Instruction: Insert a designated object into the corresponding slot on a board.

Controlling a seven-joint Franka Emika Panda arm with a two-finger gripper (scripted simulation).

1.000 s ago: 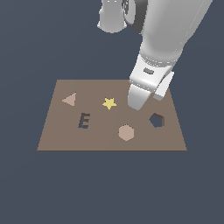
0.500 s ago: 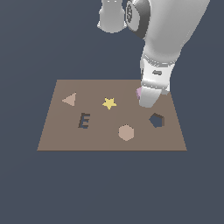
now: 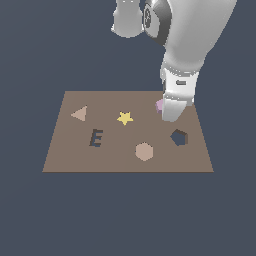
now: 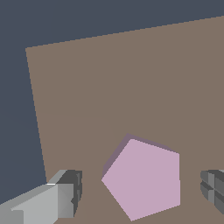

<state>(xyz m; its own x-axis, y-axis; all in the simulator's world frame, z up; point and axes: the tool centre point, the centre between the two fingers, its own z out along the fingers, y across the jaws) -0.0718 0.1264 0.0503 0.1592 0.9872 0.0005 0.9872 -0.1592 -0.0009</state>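
Observation:
The pale pink pentagon block (image 4: 144, 178) lies flat on the brown board (image 3: 65, 150). In the exterior view only a sliver of the block (image 3: 159, 105) shows beside the arm, at the board's far part toward the exterior view's right. My gripper (image 4: 142, 192) is open, one fingertip (image 4: 70, 192) on each side of the block with gaps to both, not touching it. The dark polygonal slot (image 3: 179, 137) is empty, nearer the camera than the block. In the exterior view the gripper (image 3: 171, 114) hangs low over the board, just behind the slot.
The board also bears a tan triangle (image 3: 79, 113), a yellow star (image 3: 124, 118), a dark E cut-out (image 3: 96, 138) and a tan hexagon (image 3: 144, 151). The board's corner and edge (image 4: 33, 87) show in the wrist view, with dark floor beyond.
The arm has moved away from the camera and toward the exterior view's right, and lowered; the pink block now shows beside the gripper.

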